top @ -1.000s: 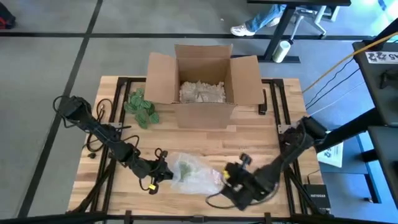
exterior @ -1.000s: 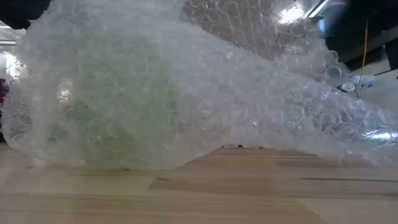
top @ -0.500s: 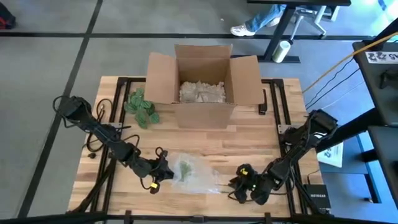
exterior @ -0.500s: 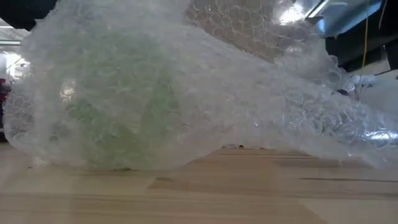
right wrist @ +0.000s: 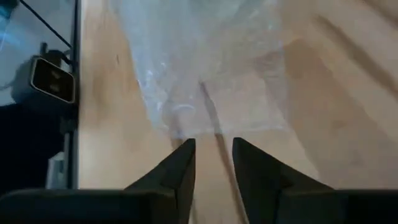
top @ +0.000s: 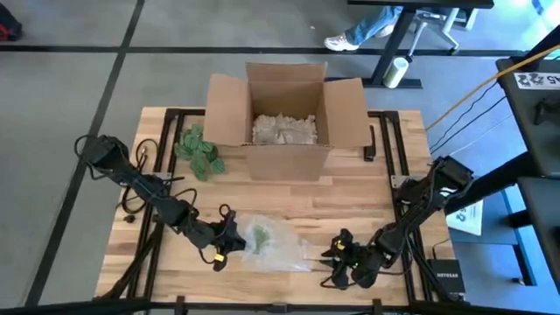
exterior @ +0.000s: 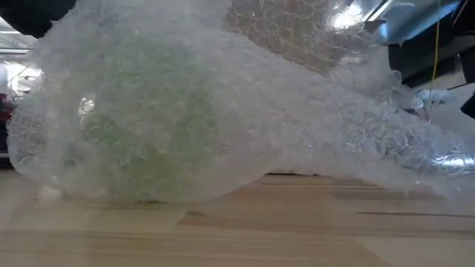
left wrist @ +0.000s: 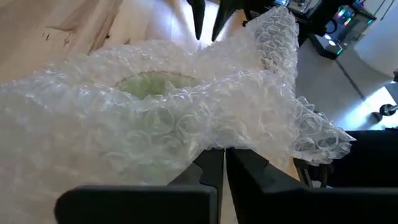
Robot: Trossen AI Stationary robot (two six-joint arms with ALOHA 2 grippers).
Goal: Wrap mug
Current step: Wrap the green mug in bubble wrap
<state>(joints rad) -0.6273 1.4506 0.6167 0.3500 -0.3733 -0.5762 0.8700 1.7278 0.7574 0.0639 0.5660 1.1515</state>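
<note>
Between both grippers, the bubble-wrapped mug.

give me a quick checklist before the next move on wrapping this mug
1. Mug covered by bubble wrap: ok, green shows through from every view but the right wrist one.
2. Left gripper holding the wrap: ok, fingers closed on its edge in the left wrist view.
3. Right gripper free: ok, fingers apart, just off the wrap's loose end.
4. Loose end tucked: not ok, it trails flat on the table.
5. Wrap closed under the mug: cannot tell.
6. Box open: ok.
</note>
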